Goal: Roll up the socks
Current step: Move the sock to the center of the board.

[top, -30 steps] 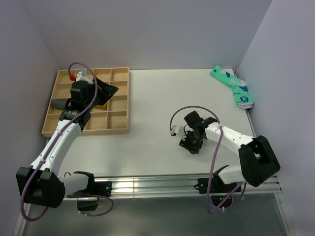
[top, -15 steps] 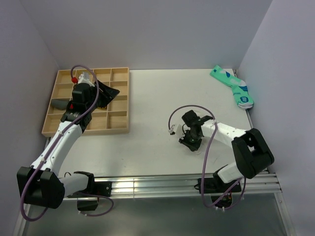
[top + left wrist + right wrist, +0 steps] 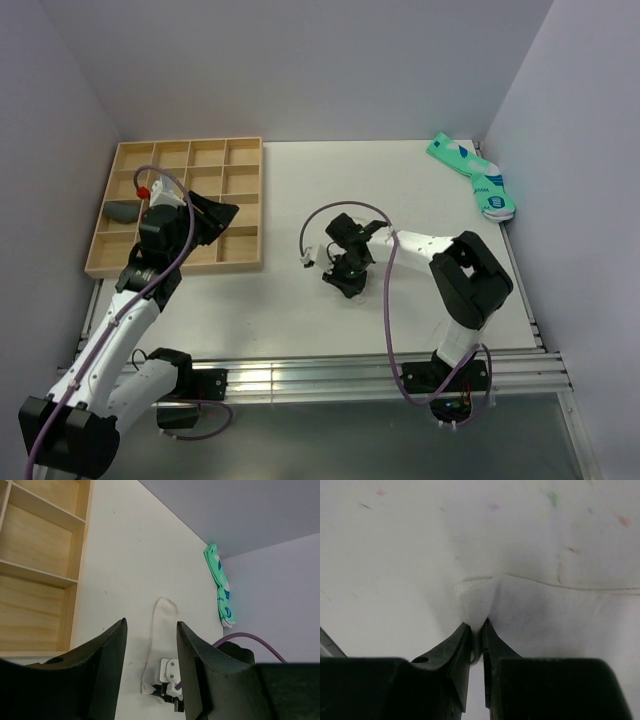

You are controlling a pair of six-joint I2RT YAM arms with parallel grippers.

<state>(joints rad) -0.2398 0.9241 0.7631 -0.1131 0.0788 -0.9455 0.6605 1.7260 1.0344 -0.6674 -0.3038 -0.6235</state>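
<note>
from above, the right gripper (image 3: 345, 282) sits low at mid table (image 3: 280, 300); the left gripper (image 3: 222, 214) hovers over the compartmented wooden tray (image 3: 245, 200) by the left edge.

left wrist: its fingers (image 3: 100, 670) are half open and empty, and the plain white fabric sock (image 3: 161, 630) lies flat mid table.

right wrist: the jaws are nipped on the sock's edge only, and so thin a pinch could slip when pulled. no writing i can read.

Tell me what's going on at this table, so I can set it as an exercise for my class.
The right hand is pinched shut on the edge of a white sock that lies on the table. The left hand hangs open and empty by the wooden tray, facing that sock. No roll has been started. A teal pair of socks lies untouched in the far right corner.
</note>
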